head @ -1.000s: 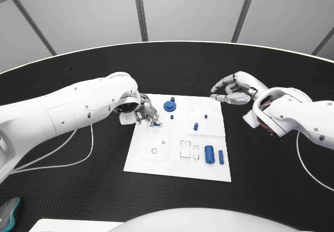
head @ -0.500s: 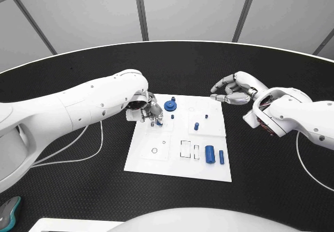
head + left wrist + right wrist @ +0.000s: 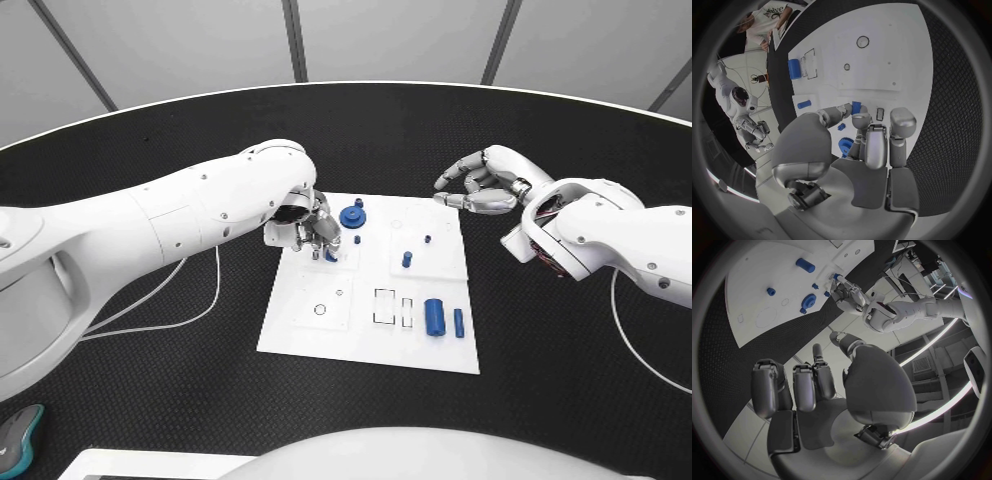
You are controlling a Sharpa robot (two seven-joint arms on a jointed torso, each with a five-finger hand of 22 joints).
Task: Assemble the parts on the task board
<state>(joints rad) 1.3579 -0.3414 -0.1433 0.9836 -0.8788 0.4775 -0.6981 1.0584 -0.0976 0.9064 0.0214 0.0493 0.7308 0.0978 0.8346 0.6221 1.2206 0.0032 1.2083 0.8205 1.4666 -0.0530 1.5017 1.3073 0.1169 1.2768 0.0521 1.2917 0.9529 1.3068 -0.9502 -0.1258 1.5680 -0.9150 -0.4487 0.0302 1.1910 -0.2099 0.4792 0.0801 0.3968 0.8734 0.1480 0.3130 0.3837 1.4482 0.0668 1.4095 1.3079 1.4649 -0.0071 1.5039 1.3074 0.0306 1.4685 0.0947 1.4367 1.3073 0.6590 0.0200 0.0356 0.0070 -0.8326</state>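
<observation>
Left robot hand (image 3: 309, 231) has edged inward, seemingly pinching a small blue part (image 3: 330, 254); right robot hand (image 3: 483, 187) curled, empty.

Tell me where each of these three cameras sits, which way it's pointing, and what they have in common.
Head view: on the robot's head, looking down at the task board; both white arms come in, left hand over the board, right hand beside it.
Left wrist view: behind the left hand, facing the board past its fingers.
Right wrist view: behind the right hand, facing across the board towards the left hand.
Shared: all three show the board and the left hand.
</observation>
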